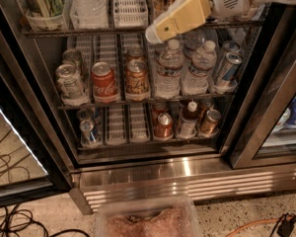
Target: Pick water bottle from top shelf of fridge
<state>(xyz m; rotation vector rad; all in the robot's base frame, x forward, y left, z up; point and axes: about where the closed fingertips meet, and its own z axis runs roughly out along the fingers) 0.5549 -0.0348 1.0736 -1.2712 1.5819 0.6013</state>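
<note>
The fridge (187,171) stands open in front of me. Its top shelf (89,31) runs across the top of the camera view with white slotted lanes (129,4). A clear ribbed water bottle (90,5) stands on that shelf at the left; only its lower part shows and its label is out of view. My gripper (160,32), pale yellow under a white wrist, reaches in from the upper right. Its tip is in front of the shelf's rail, to the right of the bottle and apart from it. It holds nothing that I can see.
Two white-capped clear bottles (168,69) and several soda cans, one a red cola can (103,81), fill the middle rack. More cans and small bottles stand on the rack below. A plastic bin (148,220) sits on the floor in front, with cables (10,216) at the left.
</note>
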